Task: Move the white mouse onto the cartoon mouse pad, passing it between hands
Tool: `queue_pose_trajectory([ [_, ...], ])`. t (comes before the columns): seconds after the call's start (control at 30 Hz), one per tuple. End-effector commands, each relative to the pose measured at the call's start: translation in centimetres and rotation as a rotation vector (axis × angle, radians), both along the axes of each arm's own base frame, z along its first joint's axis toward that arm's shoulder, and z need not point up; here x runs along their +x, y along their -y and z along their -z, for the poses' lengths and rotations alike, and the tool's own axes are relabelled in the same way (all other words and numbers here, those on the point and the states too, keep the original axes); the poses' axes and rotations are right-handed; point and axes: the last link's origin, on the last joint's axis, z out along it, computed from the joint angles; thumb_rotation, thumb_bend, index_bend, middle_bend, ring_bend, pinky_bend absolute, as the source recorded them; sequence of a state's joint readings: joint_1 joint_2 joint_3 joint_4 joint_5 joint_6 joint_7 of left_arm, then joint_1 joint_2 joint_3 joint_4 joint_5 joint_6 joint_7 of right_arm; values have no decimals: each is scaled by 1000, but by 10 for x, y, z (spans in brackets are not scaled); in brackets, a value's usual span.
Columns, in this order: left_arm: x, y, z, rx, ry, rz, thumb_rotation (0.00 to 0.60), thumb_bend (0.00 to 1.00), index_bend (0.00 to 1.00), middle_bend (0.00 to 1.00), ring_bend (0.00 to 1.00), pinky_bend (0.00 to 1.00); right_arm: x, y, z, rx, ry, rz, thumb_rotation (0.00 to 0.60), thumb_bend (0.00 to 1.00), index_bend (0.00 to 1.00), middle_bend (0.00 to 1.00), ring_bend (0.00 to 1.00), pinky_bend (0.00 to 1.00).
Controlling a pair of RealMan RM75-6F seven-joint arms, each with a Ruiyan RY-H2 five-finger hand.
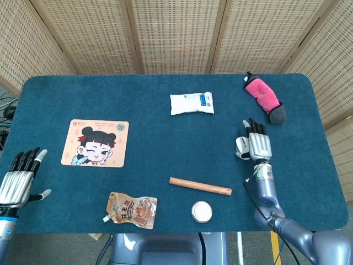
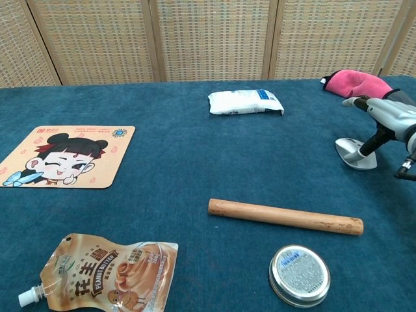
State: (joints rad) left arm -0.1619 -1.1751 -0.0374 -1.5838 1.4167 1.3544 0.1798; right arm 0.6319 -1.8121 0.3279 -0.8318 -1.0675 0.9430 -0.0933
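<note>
Head view alone shows the left robot hand [image 1: 19, 179] spread.

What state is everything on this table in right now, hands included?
White mouse: on the cloth, right hand over it, grip unclear.
Left hand: empty, fingers apart.
Cartoon mouse pad: flat, bare.
Round metal tin: lid on.
Peanut butter pouch: lying flat, capped.
Wooden stick: lying flat.
</note>
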Motion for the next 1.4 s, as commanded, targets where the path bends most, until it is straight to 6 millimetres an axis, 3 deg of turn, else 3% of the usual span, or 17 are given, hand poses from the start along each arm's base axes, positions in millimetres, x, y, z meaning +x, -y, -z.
queue_pose_trajectory([
  [0.03,0,0,0,-1,1,0,600,0,0,0,0,0,-2,0,1,2,-2,3,600,0,0,0,0,0],
  [1.13,4,3,0,-15,10,21,600,0,0,0,0,0,-33,11,-28,-3,-137,82,600,0,4,0,0,0],
  [1.4,5,3,1,-20,7,22,600,0,0,0,0,0,-31,14,-33,1,-158,86,600,0,164,0,0,0],
])
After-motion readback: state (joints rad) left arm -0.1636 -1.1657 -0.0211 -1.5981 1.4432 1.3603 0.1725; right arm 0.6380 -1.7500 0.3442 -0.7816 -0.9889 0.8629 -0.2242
